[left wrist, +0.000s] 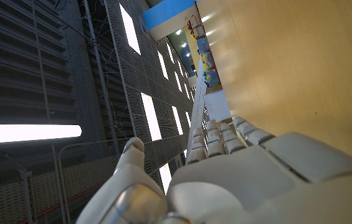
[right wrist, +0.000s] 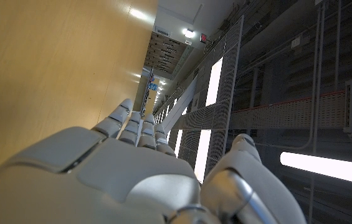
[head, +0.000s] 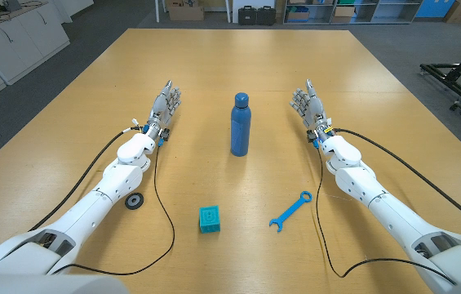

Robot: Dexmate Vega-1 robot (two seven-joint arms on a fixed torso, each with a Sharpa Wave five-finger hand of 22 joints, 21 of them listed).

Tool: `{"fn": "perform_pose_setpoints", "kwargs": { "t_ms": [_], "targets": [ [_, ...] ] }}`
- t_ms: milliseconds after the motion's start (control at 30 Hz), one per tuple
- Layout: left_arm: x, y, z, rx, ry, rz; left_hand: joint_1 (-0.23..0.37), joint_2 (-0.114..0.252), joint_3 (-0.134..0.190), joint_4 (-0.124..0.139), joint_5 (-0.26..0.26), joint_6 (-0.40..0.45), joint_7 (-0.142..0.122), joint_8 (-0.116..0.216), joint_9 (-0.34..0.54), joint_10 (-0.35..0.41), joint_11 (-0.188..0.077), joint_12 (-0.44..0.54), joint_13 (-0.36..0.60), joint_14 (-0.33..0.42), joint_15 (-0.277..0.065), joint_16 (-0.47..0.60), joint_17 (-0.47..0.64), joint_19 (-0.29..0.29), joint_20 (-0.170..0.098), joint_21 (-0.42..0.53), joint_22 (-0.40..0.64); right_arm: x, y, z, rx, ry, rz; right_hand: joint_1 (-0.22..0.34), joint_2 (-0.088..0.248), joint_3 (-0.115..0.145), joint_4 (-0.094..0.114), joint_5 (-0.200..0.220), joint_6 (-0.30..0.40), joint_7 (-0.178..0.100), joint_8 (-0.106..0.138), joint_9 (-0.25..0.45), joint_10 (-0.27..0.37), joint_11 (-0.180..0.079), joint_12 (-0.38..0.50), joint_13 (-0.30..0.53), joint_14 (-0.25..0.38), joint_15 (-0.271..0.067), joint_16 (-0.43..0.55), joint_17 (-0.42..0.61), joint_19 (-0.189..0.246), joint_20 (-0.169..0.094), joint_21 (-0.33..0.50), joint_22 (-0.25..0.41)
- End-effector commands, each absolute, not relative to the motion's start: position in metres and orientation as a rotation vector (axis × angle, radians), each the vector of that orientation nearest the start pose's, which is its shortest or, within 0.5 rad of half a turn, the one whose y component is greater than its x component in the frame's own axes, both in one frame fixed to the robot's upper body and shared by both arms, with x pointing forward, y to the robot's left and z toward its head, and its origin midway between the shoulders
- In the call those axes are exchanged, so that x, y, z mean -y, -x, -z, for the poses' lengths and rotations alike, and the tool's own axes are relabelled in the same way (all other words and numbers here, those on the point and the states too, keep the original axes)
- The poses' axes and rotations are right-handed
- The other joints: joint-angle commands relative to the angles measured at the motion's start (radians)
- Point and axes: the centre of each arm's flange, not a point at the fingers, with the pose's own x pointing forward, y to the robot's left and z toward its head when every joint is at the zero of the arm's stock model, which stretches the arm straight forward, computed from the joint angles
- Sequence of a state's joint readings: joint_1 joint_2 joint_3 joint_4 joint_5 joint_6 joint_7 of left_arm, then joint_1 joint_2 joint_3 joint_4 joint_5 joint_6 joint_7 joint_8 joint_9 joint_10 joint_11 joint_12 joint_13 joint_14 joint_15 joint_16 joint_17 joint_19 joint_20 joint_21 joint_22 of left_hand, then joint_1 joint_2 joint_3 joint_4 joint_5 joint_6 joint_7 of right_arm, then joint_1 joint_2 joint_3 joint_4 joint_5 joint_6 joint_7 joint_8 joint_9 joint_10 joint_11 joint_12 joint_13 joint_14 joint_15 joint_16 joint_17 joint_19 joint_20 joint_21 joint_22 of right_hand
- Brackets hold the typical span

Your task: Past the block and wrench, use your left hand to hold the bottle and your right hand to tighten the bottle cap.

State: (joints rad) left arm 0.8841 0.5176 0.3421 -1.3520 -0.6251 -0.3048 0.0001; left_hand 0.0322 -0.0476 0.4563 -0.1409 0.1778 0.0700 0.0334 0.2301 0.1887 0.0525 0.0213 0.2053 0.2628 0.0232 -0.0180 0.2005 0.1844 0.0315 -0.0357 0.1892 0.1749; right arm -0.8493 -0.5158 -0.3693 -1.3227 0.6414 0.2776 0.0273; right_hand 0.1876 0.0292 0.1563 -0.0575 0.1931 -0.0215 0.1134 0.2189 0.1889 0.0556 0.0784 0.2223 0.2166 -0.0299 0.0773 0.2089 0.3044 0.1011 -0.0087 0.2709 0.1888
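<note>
A blue bottle [head: 240,124] stands upright at the table's middle, its cap [head: 241,99] on top. My left hand [head: 165,107] is to the bottle's left, fingers stretched out and apart, holding nothing. To the bottle's right is my right hand [head: 306,104], likewise open and apart from it. Nearer the front edge sit a teal block [head: 209,219] and a blue wrench [head: 290,211]. In the left wrist view my left hand [left wrist: 225,174] stands on its edge beside the table. In the right wrist view my right hand [right wrist: 119,168] is in the same pose.
A small black wheel-like part [head: 135,201] lies beside my left forearm. Black cables [head: 161,220] loop across the wooden table [head: 238,57] from both arms. Boxes and cases [head: 254,12] stand on the floor beyond the table's far edge.
</note>
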Motion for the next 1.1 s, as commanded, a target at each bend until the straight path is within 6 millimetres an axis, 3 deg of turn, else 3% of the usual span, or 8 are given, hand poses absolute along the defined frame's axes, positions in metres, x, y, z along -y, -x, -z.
{"fn": "perform_pose_setpoints", "kwargs": {
  "t_ms": [33, 1100],
  "targets": [
    [-0.3, -0.628, 0.033, 0.657, 0.035, 0.152, 0.001, -0.007, 0.006, 0.0, 0.004, 0.012, -0.003, 0.009, 0.002, 0.014, -0.001, 0.007, 0.003, 0.003, -0.011, 0.008, 0.002, 0.014, -0.06, 0.004, 0.001, 0.282, -0.647, 0.023, 0.595, -0.018, -0.219, 0.012, 0.003, 0.008, -0.001, 0.005, 0.005, 0.023, 0.004, 0.001, 0.005, 0.006, 0.006, 0.004, 0.005, 0.009, 0.006, 0.002, 0.011, 0.001, 0.004, 0.002],
    [-0.301, -0.584, 0.06, 0.695, 0.002, 0.14, 0.011, 0.004, 0.012, -0.002, 0.004, 0.038, -0.004, 0.014, 0.003, 0.043, 0.0, 0.012, -0.009, 0.033, -0.015, 0.014, 0.002, 0.032, -0.052, 0.009, 0.001, 0.278, -0.634, 0.033, 0.643, -0.007, -0.217, 0.021, 0.013, 0.012, -0.008, 0.004, 0.035, 0.025, 0.007, 0.001, 0.023, 0.007, 0.009, -0.006, 0.019, 0.012, 0.007, -0.007, 0.013, 0.004, -0.002, 0.002]
  ]
}}
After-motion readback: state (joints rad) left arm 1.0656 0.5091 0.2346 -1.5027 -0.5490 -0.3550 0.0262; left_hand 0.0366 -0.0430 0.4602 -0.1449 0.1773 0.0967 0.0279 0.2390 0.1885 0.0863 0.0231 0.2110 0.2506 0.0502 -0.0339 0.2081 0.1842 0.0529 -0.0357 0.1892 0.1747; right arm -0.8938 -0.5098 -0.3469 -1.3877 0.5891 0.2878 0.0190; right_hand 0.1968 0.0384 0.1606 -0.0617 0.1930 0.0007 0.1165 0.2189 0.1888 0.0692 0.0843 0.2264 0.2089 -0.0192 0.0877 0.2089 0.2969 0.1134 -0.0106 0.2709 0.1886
